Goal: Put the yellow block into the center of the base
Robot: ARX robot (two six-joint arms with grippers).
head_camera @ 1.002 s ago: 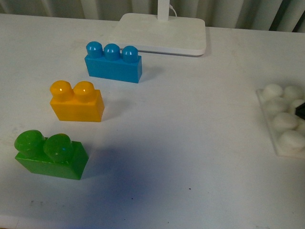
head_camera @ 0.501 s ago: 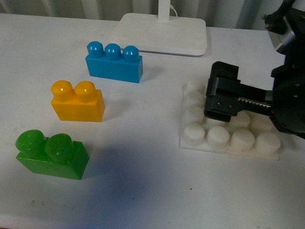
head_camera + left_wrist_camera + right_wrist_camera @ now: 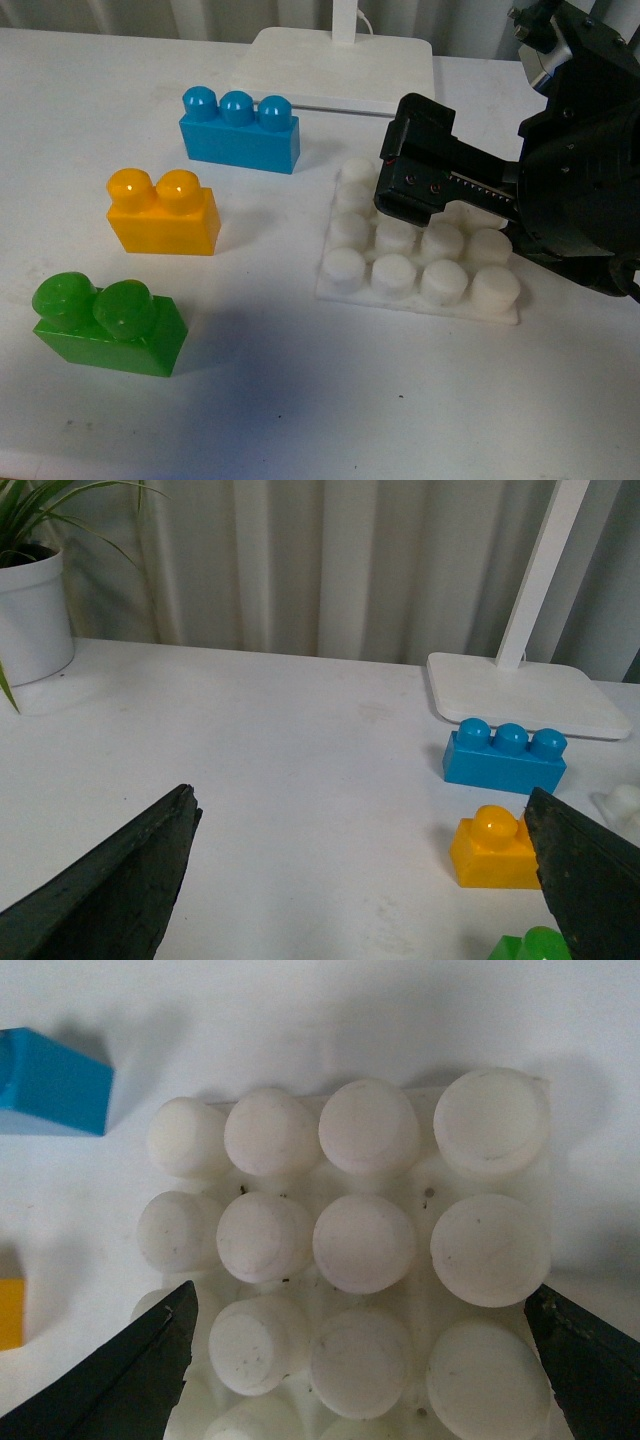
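Plastic yellow block (image 3: 162,213) looks light and stiff — take its flat sides; left jaws spread, right jaws over the base (image 3: 395,272) — cannot tell.

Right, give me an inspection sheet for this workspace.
Surface: white table, no spills seen.
Job's things: yellow block standing free, untouched; base flat on the table, no brick on it.
Clutter: green brick, blue brick, stand plate with post.
Grippers: left gripper open, empty; right gripper over the base, fingers astride it, grip unclear.
Cables: possible white lead behind the post.
Surroundings: curtain, potted plant.
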